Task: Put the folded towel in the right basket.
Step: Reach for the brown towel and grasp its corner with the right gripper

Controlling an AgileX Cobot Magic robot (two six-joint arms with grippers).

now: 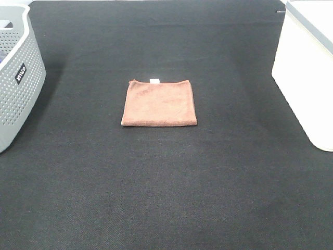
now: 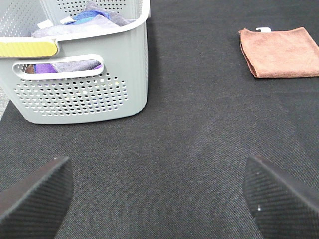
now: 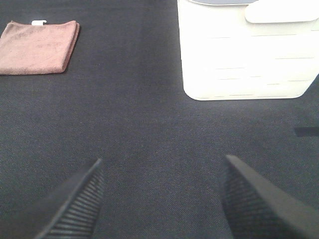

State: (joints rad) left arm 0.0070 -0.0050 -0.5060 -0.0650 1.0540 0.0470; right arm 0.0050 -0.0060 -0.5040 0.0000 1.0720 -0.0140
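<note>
The folded towel (image 1: 159, 103) lies flat in the middle of the black mat, reddish-brown, with a small white tag on its far edge. It also shows in the left wrist view (image 2: 280, 52) and in the right wrist view (image 3: 39, 47). The right basket (image 1: 307, 73), a white solid-walled bin, stands at the right edge and shows in the right wrist view (image 3: 246, 52). My left gripper (image 2: 162, 196) is open and empty above the mat, well short of the towel. My right gripper (image 3: 162, 199) is open and empty, near the white bin. Neither arm shows in the exterior view.
A grey perforated basket (image 1: 15, 78) with a black label stands at the left edge; in the left wrist view (image 2: 79, 89) it holds several cloths. The black mat (image 1: 166, 198) covers the table.
</note>
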